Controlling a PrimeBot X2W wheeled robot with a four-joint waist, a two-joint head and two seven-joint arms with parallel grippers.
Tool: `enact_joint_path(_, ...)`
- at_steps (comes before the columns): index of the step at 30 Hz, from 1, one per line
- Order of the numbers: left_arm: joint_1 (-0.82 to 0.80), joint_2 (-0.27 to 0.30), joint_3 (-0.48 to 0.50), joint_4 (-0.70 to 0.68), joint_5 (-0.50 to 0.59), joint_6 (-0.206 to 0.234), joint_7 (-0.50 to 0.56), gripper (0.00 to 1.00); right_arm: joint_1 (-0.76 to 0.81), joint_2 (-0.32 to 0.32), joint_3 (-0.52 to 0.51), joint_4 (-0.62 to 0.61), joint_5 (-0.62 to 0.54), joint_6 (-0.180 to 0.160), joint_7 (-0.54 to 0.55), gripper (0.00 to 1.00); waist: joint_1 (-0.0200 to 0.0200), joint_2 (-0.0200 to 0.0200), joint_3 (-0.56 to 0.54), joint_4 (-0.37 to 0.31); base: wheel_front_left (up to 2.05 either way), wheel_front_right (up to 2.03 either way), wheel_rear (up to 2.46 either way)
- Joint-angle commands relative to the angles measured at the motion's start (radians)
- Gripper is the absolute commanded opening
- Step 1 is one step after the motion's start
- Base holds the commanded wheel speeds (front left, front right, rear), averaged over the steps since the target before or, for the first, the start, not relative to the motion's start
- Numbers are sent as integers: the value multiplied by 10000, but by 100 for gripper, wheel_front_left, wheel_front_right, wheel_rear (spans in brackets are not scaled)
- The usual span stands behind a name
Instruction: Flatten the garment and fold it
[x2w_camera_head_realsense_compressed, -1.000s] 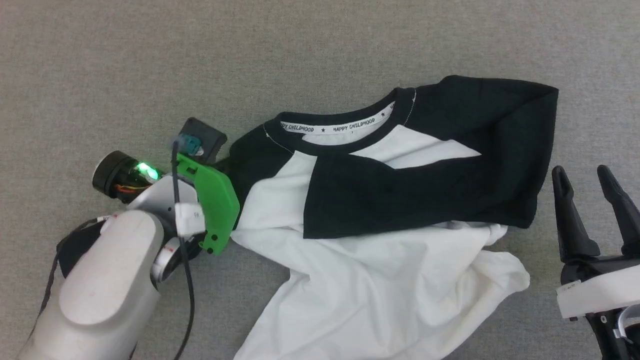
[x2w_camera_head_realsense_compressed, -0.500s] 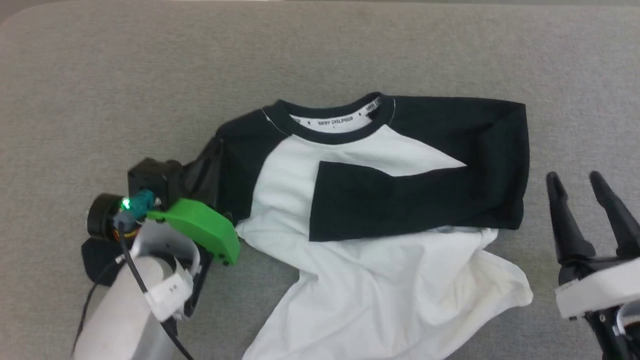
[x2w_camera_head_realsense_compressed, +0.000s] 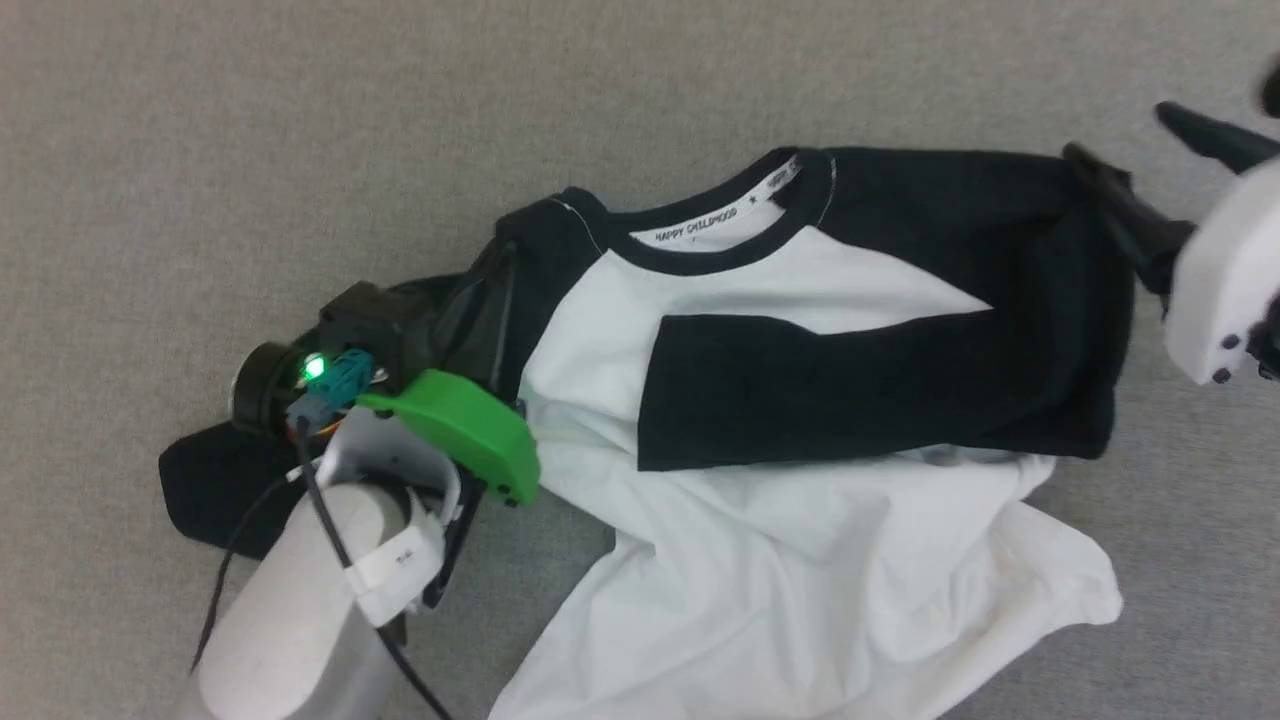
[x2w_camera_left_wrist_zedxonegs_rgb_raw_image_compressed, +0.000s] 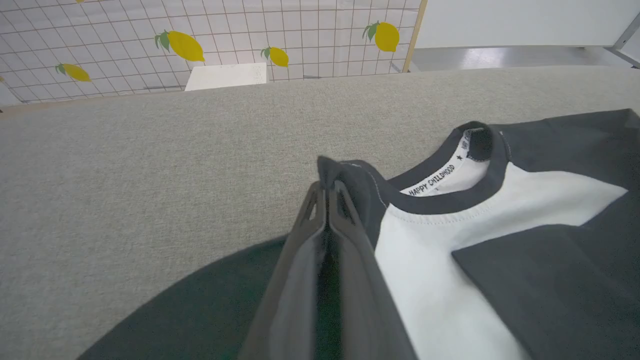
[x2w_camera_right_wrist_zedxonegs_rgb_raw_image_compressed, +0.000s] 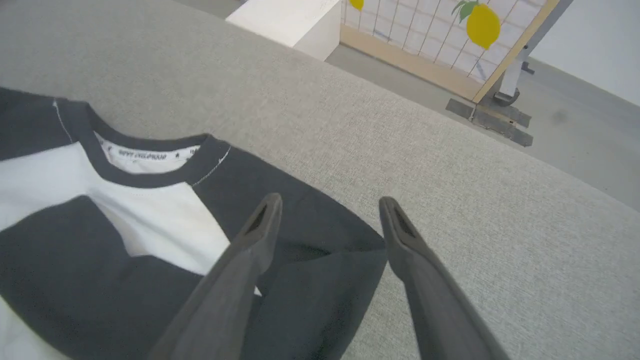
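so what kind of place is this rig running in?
Probably an indoor lab or test bay, not a home: a broad grey fabric-covered worktop, a wood-framed lemon-print grid screen beyond it, and bare smooth floor with a plain white box past the worktop's edge.

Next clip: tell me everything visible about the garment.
The garment is a thin, soft raglan T-shirt: white body, black sleeves and neckband, printed strip inside the collar. It lies rumpled on the grey fabric surface, one black sleeve folded across the chest, the white hem bunched. The left gripper is shut on black cloth at one shoulder, pinching up a small peak. The open right gripper hangs over the other shoulder; contact cannot be told.
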Motion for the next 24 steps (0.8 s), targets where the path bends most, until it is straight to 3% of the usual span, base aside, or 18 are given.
enact_joint_path(1, -205, -83, -45, 52, 77, -57, -87, 0, -383, -239, 406, 235, 199, -13, 409, 100, 0, 0, 479, 324, 0, 0, 0)
enact_joint_path(15, -779, -503, -475, 414, 2, -345, -220, 0, -2697, -2113, 3768, 2284, 673, -13, 1047, 100, 0, 0, 1059, 1245, 0, 0, 0)
enact_joint_path(21, -889, -710, -588, 665, -116, -445, -394, 0, -3047, -2740, 4720, 2893, 1110, -13, 1179, 100, 0, 0, 1215, 1557, 0, 0, 0)
enact_joint_path(22, -897, -725, -590, 708, -135, -455, -422, 0, -3059, -2805, 4811, 2984, 1199, -13, 1245, 95, 0, 0, 1226, 1588, 0, 0, 0)
enact_joint_path(23, -905, -731, -590, 763, -153, -469, -455, 0, -3071, -2896, 4948, 3067, 1278, -13, 1332, 78, 0, 0, 1232, 1616, 0, 0, 0)
enact_joint_path(24, -911, -735, -587, 806, -166, -473, -477, 0, -3074, -2970, 5048, 3134, 1332, -13, 1413, 53, 0, 0, 1235, 1632, 0, 0, 0)
